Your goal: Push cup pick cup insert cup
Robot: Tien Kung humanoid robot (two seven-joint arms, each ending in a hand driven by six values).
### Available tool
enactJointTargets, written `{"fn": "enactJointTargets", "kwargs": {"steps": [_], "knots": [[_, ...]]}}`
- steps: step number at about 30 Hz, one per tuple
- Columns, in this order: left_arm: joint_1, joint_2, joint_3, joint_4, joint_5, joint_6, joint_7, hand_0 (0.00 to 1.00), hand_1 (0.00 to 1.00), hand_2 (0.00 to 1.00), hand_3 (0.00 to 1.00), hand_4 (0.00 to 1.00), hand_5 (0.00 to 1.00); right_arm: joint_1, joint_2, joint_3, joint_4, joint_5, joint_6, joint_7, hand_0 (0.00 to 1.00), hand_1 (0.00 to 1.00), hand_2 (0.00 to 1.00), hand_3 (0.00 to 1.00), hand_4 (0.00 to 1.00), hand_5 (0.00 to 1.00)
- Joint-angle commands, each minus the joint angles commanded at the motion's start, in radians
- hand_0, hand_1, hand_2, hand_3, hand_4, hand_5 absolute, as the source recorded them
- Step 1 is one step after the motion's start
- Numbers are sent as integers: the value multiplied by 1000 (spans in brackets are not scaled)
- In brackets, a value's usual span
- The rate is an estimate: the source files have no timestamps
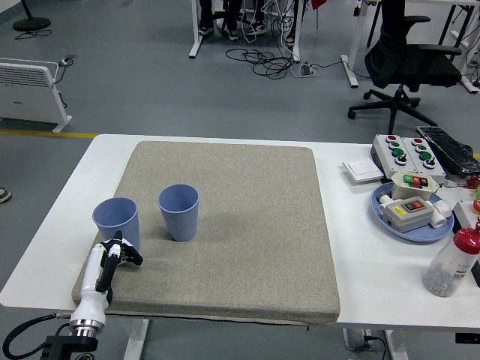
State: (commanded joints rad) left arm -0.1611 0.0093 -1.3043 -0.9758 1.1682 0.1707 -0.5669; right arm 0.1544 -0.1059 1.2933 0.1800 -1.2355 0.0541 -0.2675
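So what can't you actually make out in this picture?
- Head view: whether the left robot hand touches the nearer cup; too small to tell.
- Right robot hand: out of frame.
- Bottle: partly cut off by the right edge.
- Button box labels: too small.

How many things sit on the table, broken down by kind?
Blue cups: 2, left cup and right cup
Grey mat: 1
Button boxes: 5
Blue plate: 1
Red-capped bottle: 1
White pad: 1
Total: more than 11
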Motion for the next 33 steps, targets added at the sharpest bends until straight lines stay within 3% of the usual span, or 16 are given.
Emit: {"fn": "enactJointTargets", "kwargs": {"steps": [2,7,8,19,20,27,29,33], "knots": [[-8,-2,-3,9,4,-4,1,348,366,342,289,480,998,0,0,0,0,0,0,0,735,676,701,600,129,560],[-27,-9,-11,35,17,-5,-1,348,366,342,289,480,998,1,0,-2,0,3,0,0,735,676,701,600,129,560],[-30,-9,-12,39,19,-5,-1,391,407,368,292,493,998,1,0,-2,0,3,0,0,735,676,701,601,129,562],[-62,-9,-16,80,38,-8,-2,409,419,391,292,498,998,0,0,-6,0,4,1,-1,735,676,701,601,128,563],[-75,-9,-18,92,48,-9,0,441,469,421,302,502,998,1,0,-6,0,4,1,0,735,677,701,601,128,565],[-95,-9,-16,110,55,-9,-1,452,486,436,304,511,998,2,1,-6,0,4,0,0,735,676,701,601,128,567],[-140,-9,-12,160,58,-4,-19,452,486,436,304,511,998,4,1,-13,0,6,1,-1,735,676,701,601,128,567],[-154,-9,-13,180,61,-3,-25,453,488,441,304,517,998,5,0,-16,0,7,1,-1,735,676,701,602,128,569]]}}
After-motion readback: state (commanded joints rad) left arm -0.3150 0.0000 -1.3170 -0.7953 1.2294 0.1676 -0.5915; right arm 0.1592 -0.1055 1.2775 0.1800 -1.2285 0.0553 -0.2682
